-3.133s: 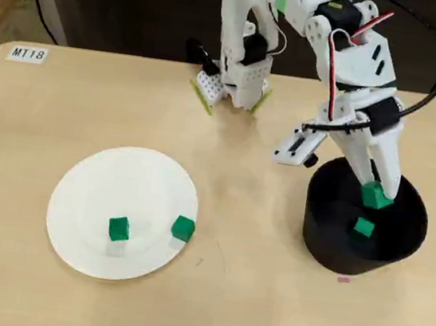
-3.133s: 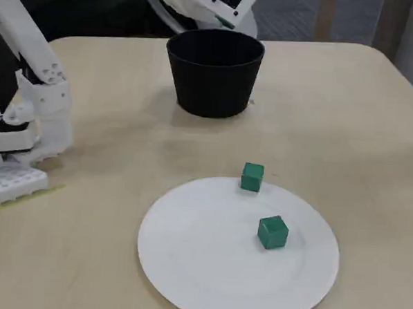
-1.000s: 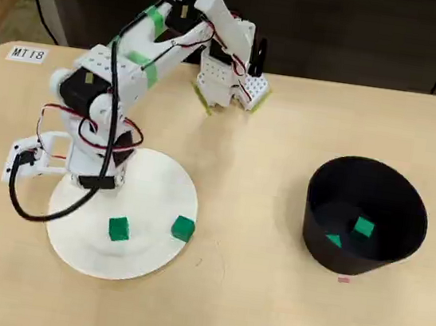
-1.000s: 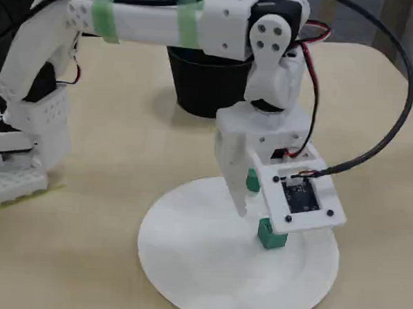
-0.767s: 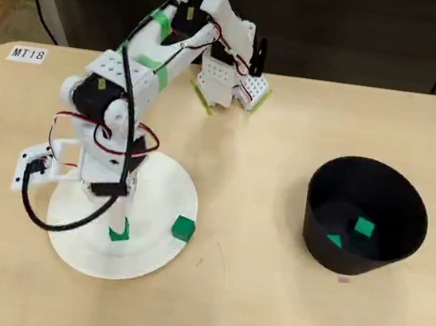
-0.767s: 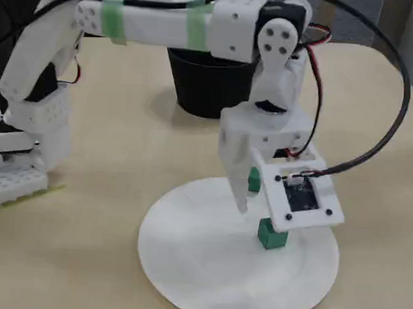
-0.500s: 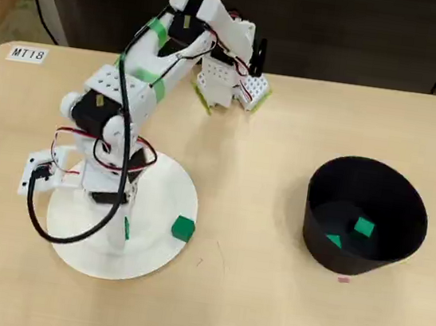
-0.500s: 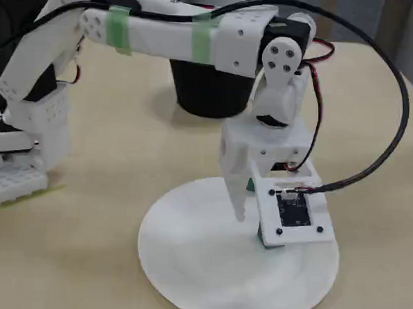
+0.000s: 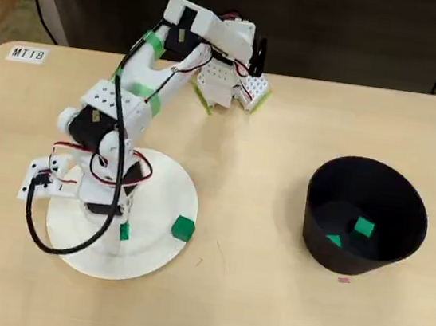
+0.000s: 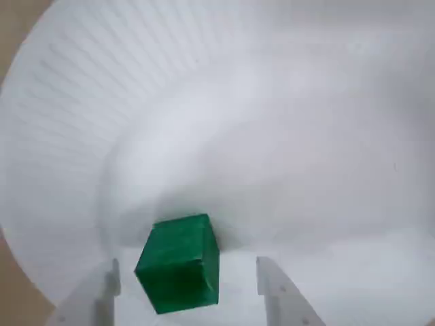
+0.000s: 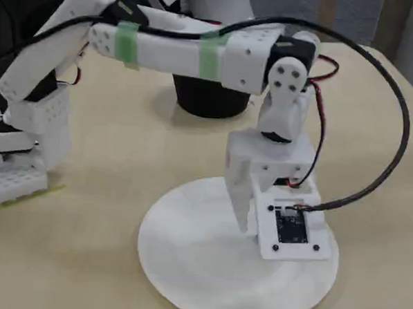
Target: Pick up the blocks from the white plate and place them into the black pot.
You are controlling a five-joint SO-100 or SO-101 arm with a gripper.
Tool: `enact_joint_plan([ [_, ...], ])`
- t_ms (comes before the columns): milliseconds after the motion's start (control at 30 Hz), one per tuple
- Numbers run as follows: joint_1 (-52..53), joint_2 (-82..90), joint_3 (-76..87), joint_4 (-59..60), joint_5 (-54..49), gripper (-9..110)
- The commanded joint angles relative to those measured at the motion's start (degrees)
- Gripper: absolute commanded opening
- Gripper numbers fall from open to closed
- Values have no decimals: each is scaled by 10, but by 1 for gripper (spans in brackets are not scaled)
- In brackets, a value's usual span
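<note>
**Jaws straddling a block on the plate**

My gripper [image 10: 183, 288] is down over the white plate [image 9: 161, 196], jaws apart with one green block [image 10: 179, 263] sitting between them, not clamped as far as I can see. Another block [image 9: 183, 228] sits near the plate's right edge overhead. Two more blocks [image 9: 363, 227] lie inside the black pot [image 9: 365, 216] across the worktop [image 9: 249, 296].

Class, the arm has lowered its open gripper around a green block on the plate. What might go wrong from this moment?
1. In the wrist view the block sits nearer one finger and looks turned, so the gripper may twist or push it when closing.
2. The white plate may slide if the fingers press down.
3. The second block lies near the plate's rim and may get knocked off.
</note>
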Motion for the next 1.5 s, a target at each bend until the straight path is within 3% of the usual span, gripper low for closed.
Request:
enact_joint_plan([
  [0,4,0,-40,1,12,21],
  [133,2,-30,-76,1,46,-2],
  [367,-5,-15,-105,1,36,-2],
  [633,-46,163,-185,1,81,-2],
  [900,-273,325,-166,1,150,-2],
  [1100,-483,347,-166,-29,163,-2],
  [1233,-568,344,-159,-38,165,-2],
  [1367,-587,430,-41,-48,188,-2],
  [1467,-581,640,253,-168,233,-2],
])
